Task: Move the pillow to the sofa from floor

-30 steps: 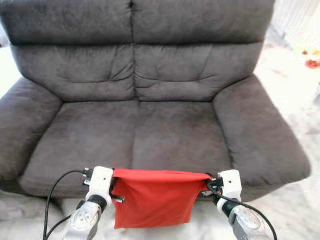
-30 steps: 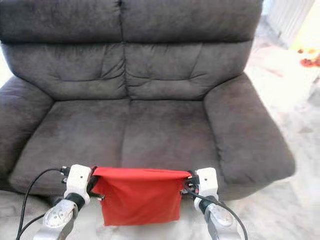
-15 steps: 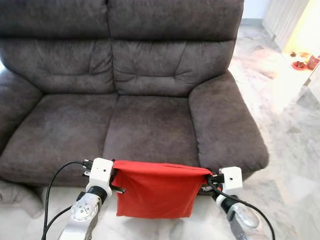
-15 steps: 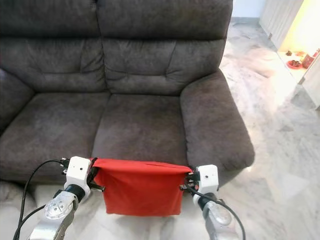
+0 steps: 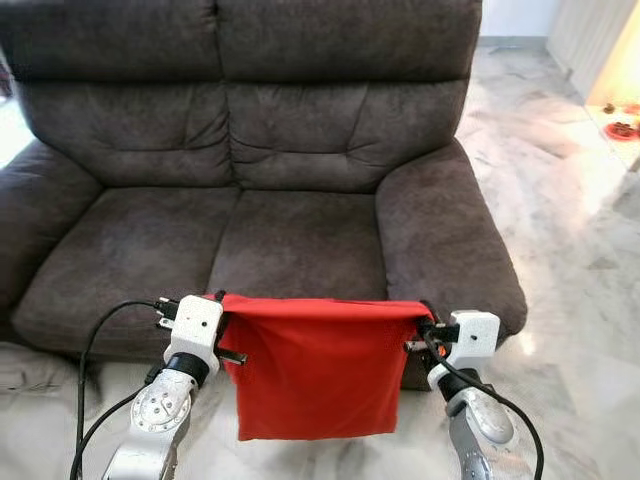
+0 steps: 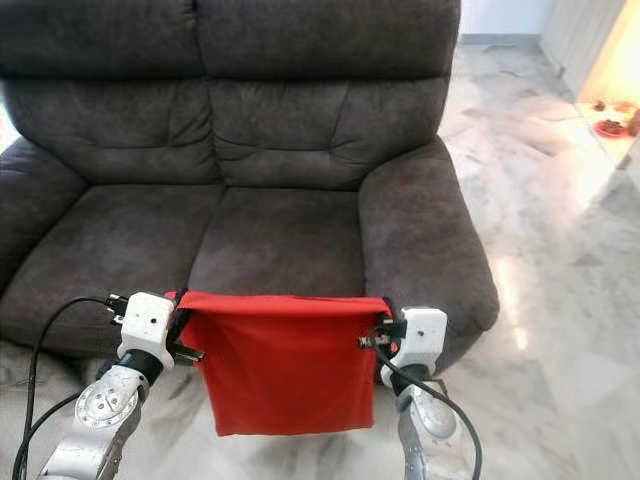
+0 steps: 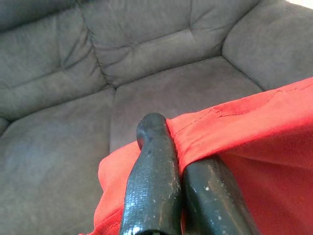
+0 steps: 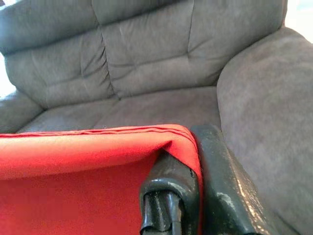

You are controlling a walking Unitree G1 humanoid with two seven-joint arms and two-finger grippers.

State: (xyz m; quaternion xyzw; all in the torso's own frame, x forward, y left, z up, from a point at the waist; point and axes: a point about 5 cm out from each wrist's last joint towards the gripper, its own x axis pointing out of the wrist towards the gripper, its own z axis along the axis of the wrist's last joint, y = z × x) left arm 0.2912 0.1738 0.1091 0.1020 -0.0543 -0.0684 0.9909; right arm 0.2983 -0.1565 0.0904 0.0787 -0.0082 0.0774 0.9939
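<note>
At about eight o'clock in the head view, the left gripper (image 5: pixel 222 300) pinches the top left corner of the red pillow (image 5: pixel 315 370); in the left wrist view its two black fingers (image 7: pixel 154 181) are pressed together with a fold of red cloth caught between them. From that corner the pillow's top edge runs taut and nearly level across the six o'clock part of the scene, and the rest hangs flat and limp below it, more like an empty cover than a stuffed cushion, though the filling cannot be judged from here. It hangs in the air just in front of the dark grey sofa (image 5: pixel 300 230), its upper edge overlapping the front of the seat cushions, clear of the pale marble floor (image 5: pixel 580 240) beneath. At about four o'clock the right gripper (image 5: pixel 425 318) clamps the top right corner, its fingers (image 8: pixel 222 181) closed over the red hem in the right wrist view. The sofa's right armrest (image 5: pixel 440 240) rises just behind that gripper, toward three o'clock.
</note>
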